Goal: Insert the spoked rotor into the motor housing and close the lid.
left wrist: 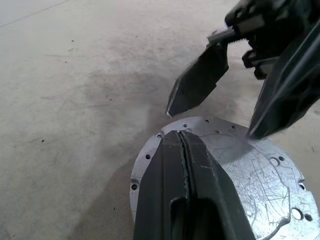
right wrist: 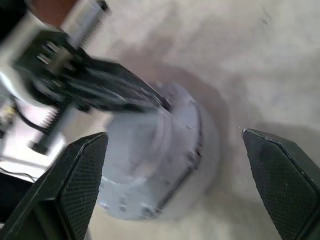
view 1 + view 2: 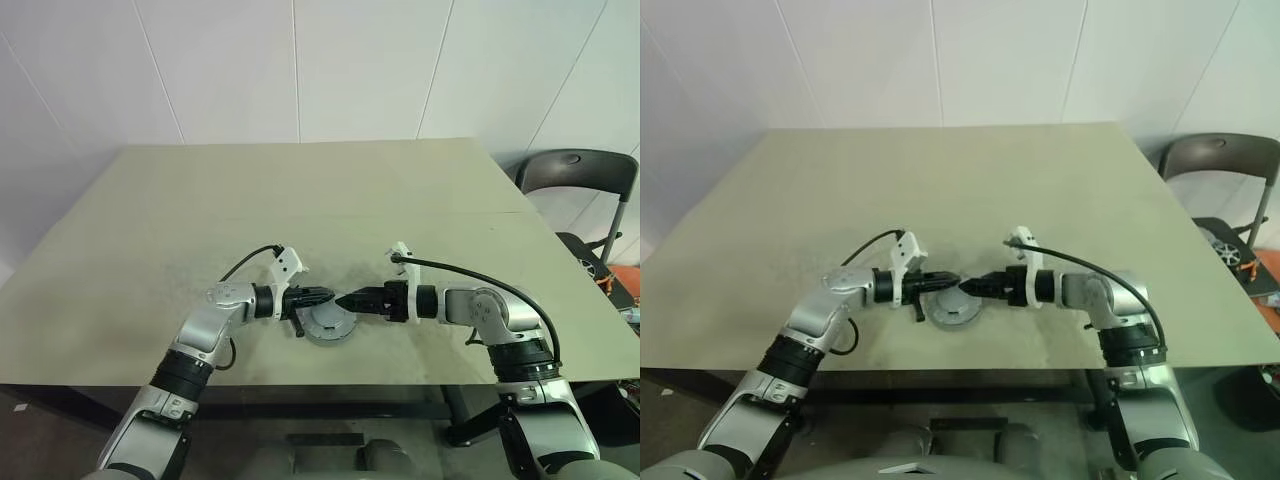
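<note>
The motor housing (image 3: 328,328), a flat grey metal puck with small screw holes round its rim (image 1: 250,175), lies near the table's front edge between my two grippers. My left gripper (image 3: 331,297) is shut and empty, its joined fingers (image 1: 170,190) lying over the puck's top face. From the opposite side my right gripper (image 3: 346,300) points at the left one, open. Its two fingertips (image 2: 85,170) stand wide on either side of the puck (image 2: 150,175) and hold nothing. The spoked rotor is out of view.
The pale green table (image 3: 300,200) stretches bare behind the grippers, and its front edge runs just below them. A dark chair (image 3: 575,175) stands off the table's far right corner. Cables loop above both wrists.
</note>
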### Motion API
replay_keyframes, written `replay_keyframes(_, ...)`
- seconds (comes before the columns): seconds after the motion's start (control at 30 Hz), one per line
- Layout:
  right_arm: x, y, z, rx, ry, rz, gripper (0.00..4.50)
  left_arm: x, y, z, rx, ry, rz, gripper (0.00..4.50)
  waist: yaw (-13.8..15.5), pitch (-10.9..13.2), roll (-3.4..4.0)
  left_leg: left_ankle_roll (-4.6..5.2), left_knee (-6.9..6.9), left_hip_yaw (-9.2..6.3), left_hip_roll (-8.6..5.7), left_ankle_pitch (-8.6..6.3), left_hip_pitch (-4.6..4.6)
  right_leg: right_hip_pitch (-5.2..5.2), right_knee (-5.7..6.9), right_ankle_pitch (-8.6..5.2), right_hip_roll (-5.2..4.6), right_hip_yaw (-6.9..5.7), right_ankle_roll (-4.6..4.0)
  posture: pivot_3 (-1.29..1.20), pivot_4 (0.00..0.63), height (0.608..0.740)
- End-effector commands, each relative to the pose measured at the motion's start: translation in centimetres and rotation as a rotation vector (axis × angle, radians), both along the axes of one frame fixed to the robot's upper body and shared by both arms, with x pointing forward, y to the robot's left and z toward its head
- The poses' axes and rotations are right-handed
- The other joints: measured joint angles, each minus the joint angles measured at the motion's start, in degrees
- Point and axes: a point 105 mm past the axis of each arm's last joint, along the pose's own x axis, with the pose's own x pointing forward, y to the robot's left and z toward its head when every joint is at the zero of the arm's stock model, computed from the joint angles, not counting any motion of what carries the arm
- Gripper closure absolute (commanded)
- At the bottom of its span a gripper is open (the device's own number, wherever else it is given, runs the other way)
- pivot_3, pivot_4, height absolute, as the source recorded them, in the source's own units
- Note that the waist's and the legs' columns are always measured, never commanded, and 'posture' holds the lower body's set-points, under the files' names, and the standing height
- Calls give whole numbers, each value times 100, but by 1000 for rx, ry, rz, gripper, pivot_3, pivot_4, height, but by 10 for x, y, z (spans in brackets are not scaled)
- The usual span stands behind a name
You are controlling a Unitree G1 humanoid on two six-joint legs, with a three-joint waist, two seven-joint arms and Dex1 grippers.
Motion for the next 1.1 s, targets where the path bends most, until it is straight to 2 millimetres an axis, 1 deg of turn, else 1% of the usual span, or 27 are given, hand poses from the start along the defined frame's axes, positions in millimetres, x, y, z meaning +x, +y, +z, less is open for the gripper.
replay_keyframes(0.03, 5, -5, -4, -61, -6, -14, 23, -10, 7, -12, 26, 52, -29, 4500, -16, -1, 3, 0, -2, 1, 0, 0, 0, -2, 0, 0, 0, 0, -1, 0, 0, 740)
replay_keyframes(0.1, 4, -5, -2, -53, 14, -5, 23, -11, 8, -11, 26, 51, -37, 4500, -13, -1, 3, 0, -5, 2, 2, 0, 2, -1, 0, 0, 2, 1, 0, 0, 0, 740)
replay_keyframes(0.17, -2, -4, -3, -49, 45, 26, 23, -11, 10, -11, 27, 49, -40, 4500, -5, -1, 3, 0, -3, 1, 2, 0, 1, -1, 0, 0, 1, 1, 0, 0, 0, 740)
replay_keyframes(0.23, -10, -2, -4, -34, 76, 56, 23, -10, 12, -11, 32, 41, -38, 4500, 8, -2, 1, 0, -1, 1, 1, 0, 1, 1, -1, 0, 0, 1, 0, 0, 0, 740)
replay_keyframes(0.33, -25, 8, 0, 28, 136, 111, 23, -8, 15, -10, 39, 28, -29, 4500, 4, -2, 1, 0, -4, -1, 1, 0, 0, 2, -4, -1, 0, -1, 0, 0, 0, 740)
replay_keyframes(0.37, -29, 9, -3, 22, 149, 119, 23, -7, 15, -10, 38, 26, -26, 4500, 4, -2, 1, 1, -6, -1, 2, 0, 0, 1, -5, 0, 0, -1, 0, 0, 0, 740)
replay_keyframes(0.43, -30, 6, -13, -22, 163, 101, 23, -6, 16, -9, 37, 24, -23, 4500, 4, -2, 1, 1, -8, -2, 2, -1, 0, 0, -7, 0, 0, -1, 0, 0, 0, 740)
replay_keyframes(0.5, -24, 0, -22, -82, 156, 59, 23, -6, 17, -9, 36, 23, -20, 4500, 4, -3, 0, 1, -6, -1, 2, -1, 0, 2, -8, 0, 0, -1, 1, 0, 0, 740)
replay_keyframes(0.53, -21, -1, -23, -84, 157, 48, 23, -6, 17, -9, 38, 23, -19, 4500, 3, -4, -2, 1, -5, 0, 2, -1, 1, 3, -8, -1, 0, -1, 0, 0, 0, 740)
replay_keyframes(0.67, -27, 7, -14, -28, 164, 91, 23, -5, 17, -10, 42, 21, -13, 4500, -4, -7, -6, 1, -1, 0, 3, -1, 9, 13, -8, -11, 1, -1, -17, 0, 0, 740)
replay_keyframes(0.8, -32, 24, 4, 120, 180, 121, 23, -4, 17, -11, 47, 18, -9, 4500, -5, -8, -7, 1, -4, -2, 3, -1, 6, 10, -11, -10, 2, -1, -14, 0, 0, 740)
replay_keyframes(0.9, -25, 31, 15, 212, 194, 82, 23, -4, 16, -11, 44, 20, -9, 4500, -32, -7, -7, 1, -12, -2, 6, -1, 0, -4, -9, 2, 3, 0, 1, 0, 0, 740)
replay_keyframes(1.03, -15, 32, 17, 232, 199, 26, 23, -5, 16, -12, 43, 21, -7, 4500, -48, -7, -6, 1, -12, -1, 7, -1, -3, -11, 1, 2, 5, 2, -1, 0, 0, 740)
replay_keyframes(1.1, -14, 32, 18, 221, 183, 31, 23, -5, 16, -12, 43, 21, -5, 4500, -53, -6, -5, 1, -8, 0, 7, -1, -2, -10, 4, 2, 5, 2, 0, 0, 0, 740)
